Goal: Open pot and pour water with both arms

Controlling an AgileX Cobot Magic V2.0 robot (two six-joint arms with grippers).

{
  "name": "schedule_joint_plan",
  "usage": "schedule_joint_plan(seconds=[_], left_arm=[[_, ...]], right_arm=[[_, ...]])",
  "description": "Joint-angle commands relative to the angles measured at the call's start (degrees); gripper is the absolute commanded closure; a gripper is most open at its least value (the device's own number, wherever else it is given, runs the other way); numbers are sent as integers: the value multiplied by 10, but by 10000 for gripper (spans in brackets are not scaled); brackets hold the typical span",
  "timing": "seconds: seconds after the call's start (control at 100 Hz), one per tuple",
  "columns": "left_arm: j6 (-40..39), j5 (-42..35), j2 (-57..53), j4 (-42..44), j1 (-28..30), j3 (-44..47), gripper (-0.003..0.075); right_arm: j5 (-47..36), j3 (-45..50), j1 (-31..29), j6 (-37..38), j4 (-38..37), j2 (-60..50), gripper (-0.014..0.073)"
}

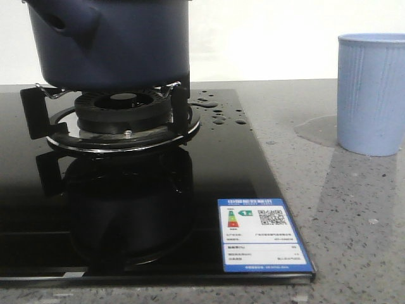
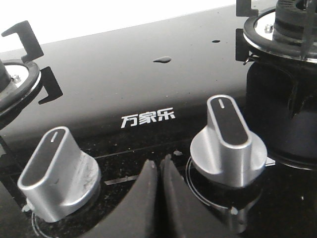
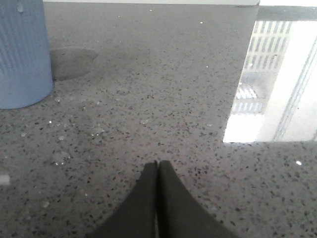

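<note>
Pot (image 1: 114, 44) — on burner, ungrasped; water (image 1: 218, 114) droplets beside it. Left gripper (image 2: 158, 171), right gripper (image 3: 157, 171) — fingertips together, empty. Opening, pouring apparently remain.

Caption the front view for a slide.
Pot on the burner, water spilled beside it, cup on the counter.
</note>
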Motion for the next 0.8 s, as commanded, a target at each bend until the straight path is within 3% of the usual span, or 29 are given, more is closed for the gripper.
schedule_joint_plan(seconds=[0.0, 0.08, 0.15, 0.27, 0.34, 0.42, 0.59, 0.71, 0.79], left_arm=[[-6, -18, -15, -9, 0, 22, 739], [-6, -20, -15, -9, 0, 22, 739], [-6, -34, -15, -25, 0, 22, 740], [-6, -122, -15, -170, 0, 22, 740], [-6, -175, -15, -328, 0, 22, 740], [-6, -218, -15, -452, 0, 22, 740], [-6, -239, -15, -624, 0, 20, 739], [-5, -220, -15, -626, -1, 1, 740], [1, -181, -14, -573, -1, -34, 740]], right_arm=[[-49, 3, -2, -2, -47, -12, 659], [-133, 3, -2, -2, -42, -12, 659], [-216, 3, -2, -2, 9, -12, 659], [-346, 3, -2, -1, 118, -12, 659], [-380, 3, -2, -1, 166, -12, 659], [-368, 2, -2, -1, 190, -12, 659], [-328, -2, -2, 29, 272, -12, 659], [-301, -39, -2, 47, 273, -12, 659], [-215, -83, -2, 47, 273, -5, 659]])
